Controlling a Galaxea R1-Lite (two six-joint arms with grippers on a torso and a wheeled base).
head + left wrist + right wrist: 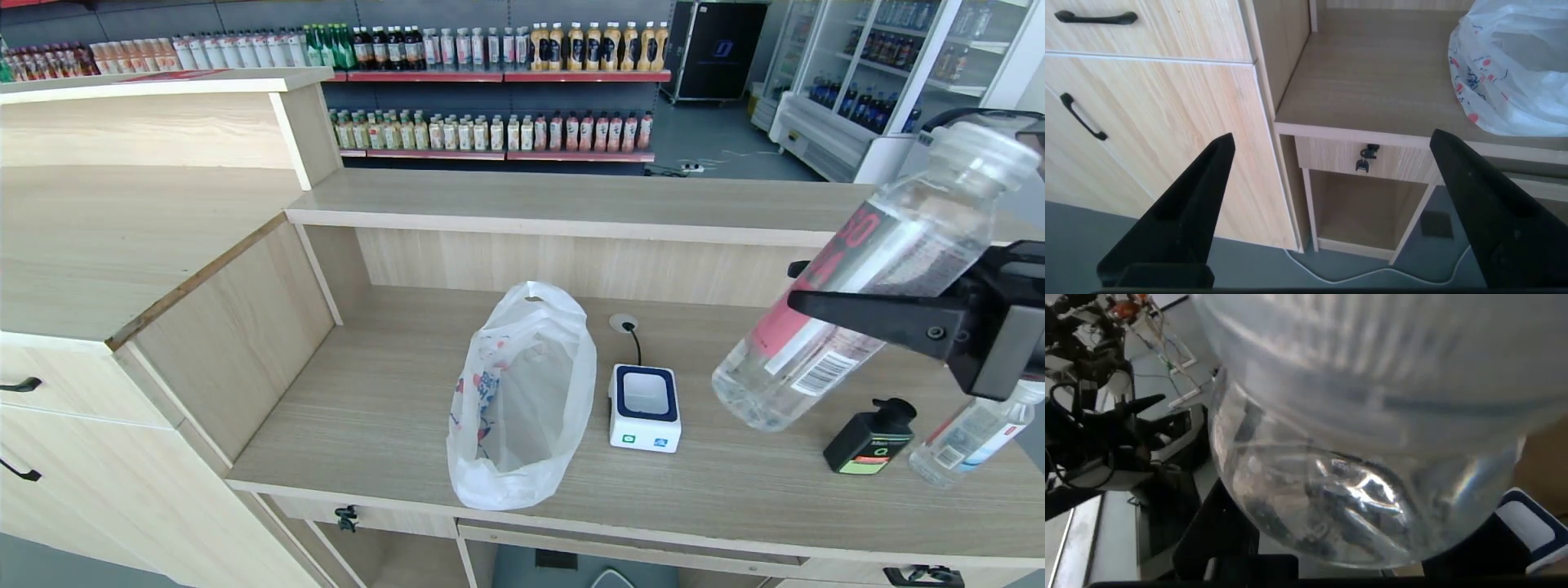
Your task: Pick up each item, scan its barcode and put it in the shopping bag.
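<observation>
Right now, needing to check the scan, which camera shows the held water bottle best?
The head view: the whole water bottle shows, tilted, barcode facing the camera. The right wrist view catches its cap end close up; the left wrist view faces the shopping bag.

1. I see my left gripper (1333,137) across the lower frame, its fingers spread wide with nothing between them.
2. Upper right: the shopping bag (1515,73) lies on the wooden counter (1372,82).
3. Centre: a small black lock (1367,158) on the drawer front.
4. Upper left: a cabinet (1167,90) with black handles.
</observation>
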